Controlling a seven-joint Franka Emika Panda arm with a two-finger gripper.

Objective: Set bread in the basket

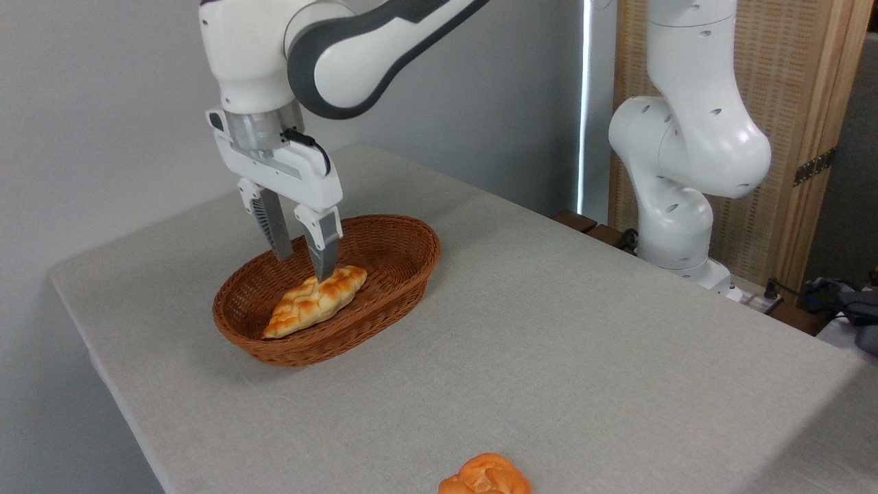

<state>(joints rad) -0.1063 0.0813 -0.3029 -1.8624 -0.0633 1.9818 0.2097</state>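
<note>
The braided golden-orange bread (316, 301) lies inside the oval reddish-brown wicker basket (405, 241) on the left half of the table, its near tip resting against the front wall. My gripper (303, 267) hangs straight down over the basket, open, with a clear gap between the fingers. The right fingertip (323, 271) ends just at the loaf's far upper side, and the left fingertip stands behind the loaf above the basket floor. Nothing is held between the fingers.
A small round orange knotted bun (485, 475) sits at the table's front edge. The arm's white base (675, 226) stands at the table's right rear, with cables and dark objects (847, 302) beyond it. A grey wall runs behind the table.
</note>
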